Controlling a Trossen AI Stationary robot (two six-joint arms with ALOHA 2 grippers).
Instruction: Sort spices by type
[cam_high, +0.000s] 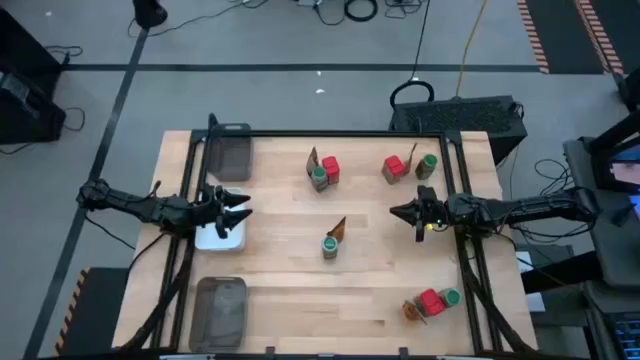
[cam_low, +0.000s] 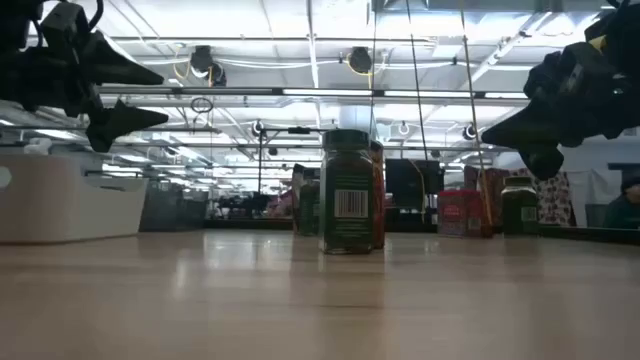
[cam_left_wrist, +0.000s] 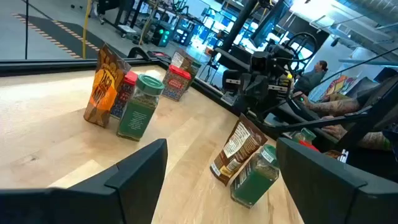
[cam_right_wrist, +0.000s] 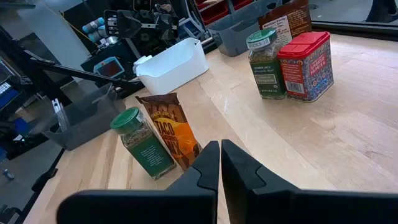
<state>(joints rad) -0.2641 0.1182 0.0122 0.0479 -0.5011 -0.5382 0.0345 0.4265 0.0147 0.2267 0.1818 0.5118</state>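
Observation:
The spices stand on the table in several small groups. In the middle, a green-lidded jar (cam_high: 329, 246) stands next to a brown-orange sachet (cam_high: 338, 228); both also show in the right wrist view, the jar (cam_right_wrist: 142, 144) and the sachet (cam_right_wrist: 171, 129). A far group holds a sachet, a jar and a red box (cam_high: 331, 170). Another red box (cam_high: 393, 168), a sachet and a jar (cam_high: 427, 165) stand far right. My left gripper (cam_high: 240, 208) hovers open over the white dish (cam_high: 220, 238). My right gripper (cam_high: 398, 212) hangs shut in the air to the right of the middle pair, touching nothing.
Two grey see-through plastic bins sit on the left side, one at the far edge (cam_high: 232, 152) and one at the near edge (cam_high: 220, 310). A third group with a red box (cam_high: 430, 300) stands near the right front corner. Bare wood lies between the groups.

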